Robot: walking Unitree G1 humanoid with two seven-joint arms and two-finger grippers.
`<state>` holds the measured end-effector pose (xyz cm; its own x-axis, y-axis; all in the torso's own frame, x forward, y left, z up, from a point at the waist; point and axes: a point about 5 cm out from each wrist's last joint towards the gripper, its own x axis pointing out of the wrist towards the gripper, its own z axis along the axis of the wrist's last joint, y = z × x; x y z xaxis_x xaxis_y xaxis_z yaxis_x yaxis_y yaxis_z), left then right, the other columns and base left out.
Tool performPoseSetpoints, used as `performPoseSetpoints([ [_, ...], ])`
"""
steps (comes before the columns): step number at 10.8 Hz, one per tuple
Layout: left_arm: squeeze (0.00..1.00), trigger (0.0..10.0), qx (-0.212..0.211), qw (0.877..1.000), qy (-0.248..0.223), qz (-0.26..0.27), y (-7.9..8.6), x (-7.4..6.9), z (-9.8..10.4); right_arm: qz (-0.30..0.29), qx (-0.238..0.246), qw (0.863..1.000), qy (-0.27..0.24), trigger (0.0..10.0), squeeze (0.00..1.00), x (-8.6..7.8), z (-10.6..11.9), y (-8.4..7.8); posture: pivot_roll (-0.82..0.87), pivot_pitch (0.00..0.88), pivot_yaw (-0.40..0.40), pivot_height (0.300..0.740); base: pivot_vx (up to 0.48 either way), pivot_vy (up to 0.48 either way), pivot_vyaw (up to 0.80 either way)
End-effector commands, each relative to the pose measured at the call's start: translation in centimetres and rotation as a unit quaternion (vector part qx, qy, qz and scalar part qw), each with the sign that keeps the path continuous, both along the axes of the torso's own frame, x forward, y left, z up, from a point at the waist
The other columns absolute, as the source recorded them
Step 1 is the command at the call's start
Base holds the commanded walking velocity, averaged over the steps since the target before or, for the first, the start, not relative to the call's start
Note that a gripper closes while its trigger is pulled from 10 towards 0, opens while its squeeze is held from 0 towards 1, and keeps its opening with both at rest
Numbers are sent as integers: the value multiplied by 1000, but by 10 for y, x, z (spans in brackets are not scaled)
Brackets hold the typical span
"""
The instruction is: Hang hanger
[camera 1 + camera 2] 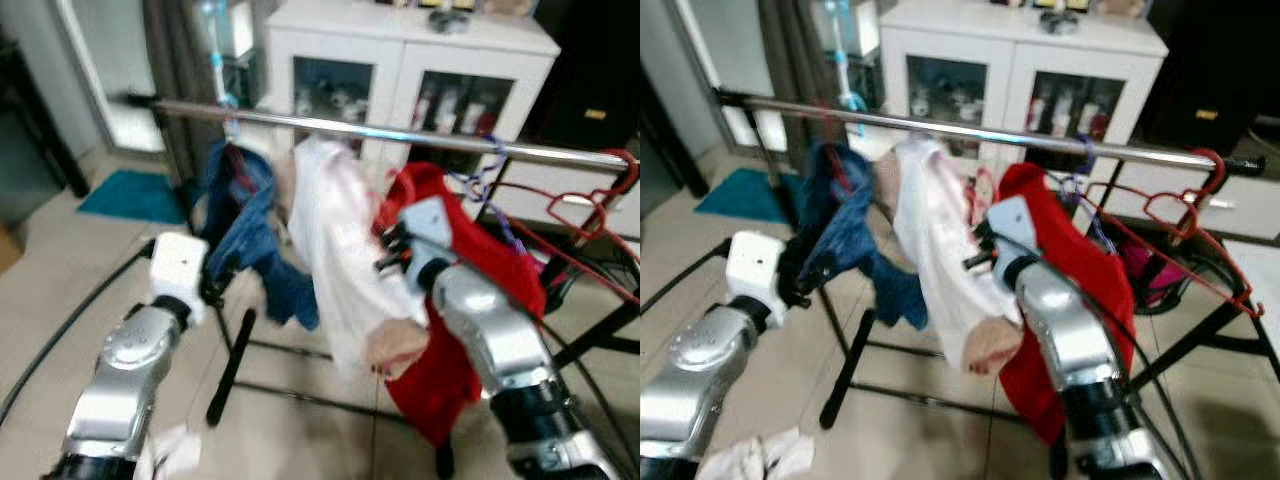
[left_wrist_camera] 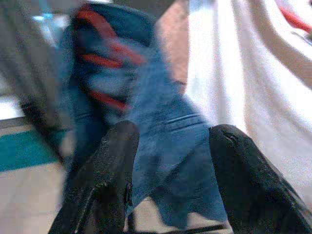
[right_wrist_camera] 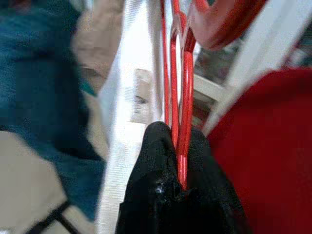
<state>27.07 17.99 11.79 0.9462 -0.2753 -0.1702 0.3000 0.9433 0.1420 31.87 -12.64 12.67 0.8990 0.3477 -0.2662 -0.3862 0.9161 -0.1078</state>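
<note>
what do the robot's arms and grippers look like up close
Both arms are silver metal with rounded, glossy segments and black bands at the joints. The left arm ends in a white boxy wrist block, the right arm in a pale one with black cabling. Each gripper has two long, matte black fingers with rounded tips.

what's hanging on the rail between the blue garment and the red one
A white garment hangs between the blue garment and red garment, in both eye views.
</note>
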Motion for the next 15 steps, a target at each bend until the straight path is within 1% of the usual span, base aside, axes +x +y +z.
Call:
performPoseSetpoints([
  [1, 0, 10000, 9, 1000, -4, -7, 1, 1, 3, -9, 0, 1000, -19, 10000, 0, 8, 13, 0, -12, 0, -8, 740, 431, 0, 0],
  [2, 0, 10000, -7, 1000, -7, -23, -3, 1, 5, -10, 9, 1000, -21, 10000, 0, 12, 17, 1, -14, 0, -5, 740, 270, 0, 0],
  [4, 0, 10000, -34, 997, -26, -70, -15, -2, 13, -15, 14, 1000, -20, 10000, 0, 25, 23, 4, -8, 0, -6, 740, 0, 0, 0],
  [5, 0, 10000, -35, 994, -35, -92, -20, -4, 16, -16, 17, 1000, -21, 10000, 0, 34, 27, 5, 7, 0, -20, 740, 0, 0, 0],
  [7, 0, 10000, -41, 989, -40, -132, -23, -9, 20, -21, 23, 999, -24, 10000, 0, 48, 35, 11, 17, 0, -29, 740, 0, 0, 0],
  [8, 0, 10000, -45, 986, -37, -156, -26, -12, 21, -24, 22, 999, -21, 10000, 0, 55, 36, 12, 23, 0, -30, 740, 0, 0, 0],
  [9, 0, 10000, -40, 981, -29, -189, -29, -15, 22, -44, 13, 999, -4, 10000, 0, 65, 36, 11, 24, 0, -27, 740, 0, 0, 0],
  [11, 0, 10000, -33, 980, -25, -197, -27, -13, 23, -64, -3, 998, 22, 10000, 0, 77, 36, 11, 27, 0, -18, 740, 0, 0, 0],
  [12, 0, 10000, -32, 979, -23, -202, -27, -13, 23, -71, -22, 997, 37, 10000, 0, 80, 34, 10, 28, 0, -15, 740, 0, 0, 0],
  [14, 0, 10000, -29, 977, -19, -208, -27, -13, 23, -51, -45, 996, 60, 10000, 0, 79, 26, 11, 36, 0, -23, 740, 0, 0, 0],
  [15, 0, 10000, -31, 979, -17, -203, -26, -15, 22, -38, -35, 995, 82, 10000, 537, 74, 15, 8, 37, 0, -23, 740, 0, 0, 0],
])
